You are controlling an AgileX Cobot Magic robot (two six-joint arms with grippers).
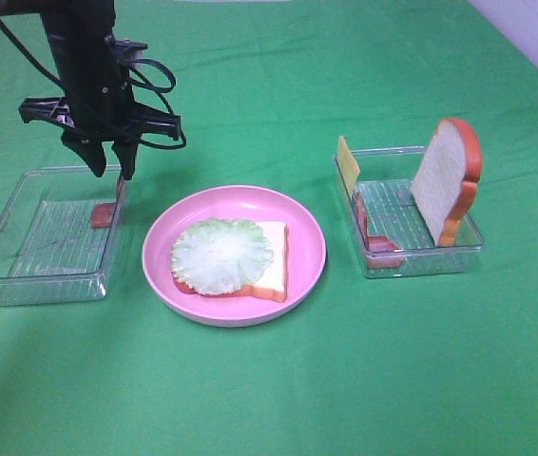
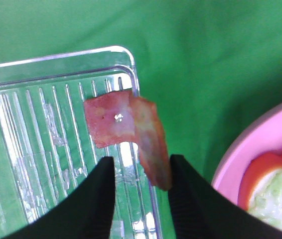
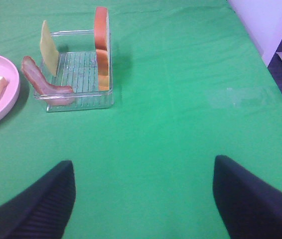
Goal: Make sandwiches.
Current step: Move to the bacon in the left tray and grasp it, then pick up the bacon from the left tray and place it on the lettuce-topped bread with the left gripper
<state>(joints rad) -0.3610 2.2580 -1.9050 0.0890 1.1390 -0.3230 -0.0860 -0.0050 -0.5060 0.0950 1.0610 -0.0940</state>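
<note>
A bacon strip [image 1: 107, 207] leans against the right wall of the left clear tray [image 1: 31, 285]. My left gripper [image 1: 112, 173] hangs just above it. In the left wrist view the bacon strip [image 2: 131, 124] rises between the fingers of the left gripper [image 2: 142, 162], touching one finger [image 2: 186, 194], with a gap to the other. On the pink plate [image 1: 309, 237] lies a bread slice [image 1: 274, 258] with lettuce [image 1: 221, 255] on it. My right gripper [image 3: 142, 164] stands open over bare cloth, away from everything.
The right clear tray [image 1: 421, 264] holds an upright bread slice [image 1: 448, 180], a yellow cheese slice [image 1: 347, 163] and another bacon strip [image 1: 375, 237]. Green cloth covers the table. The white table edge shows at the far right [image 1: 535, 38].
</note>
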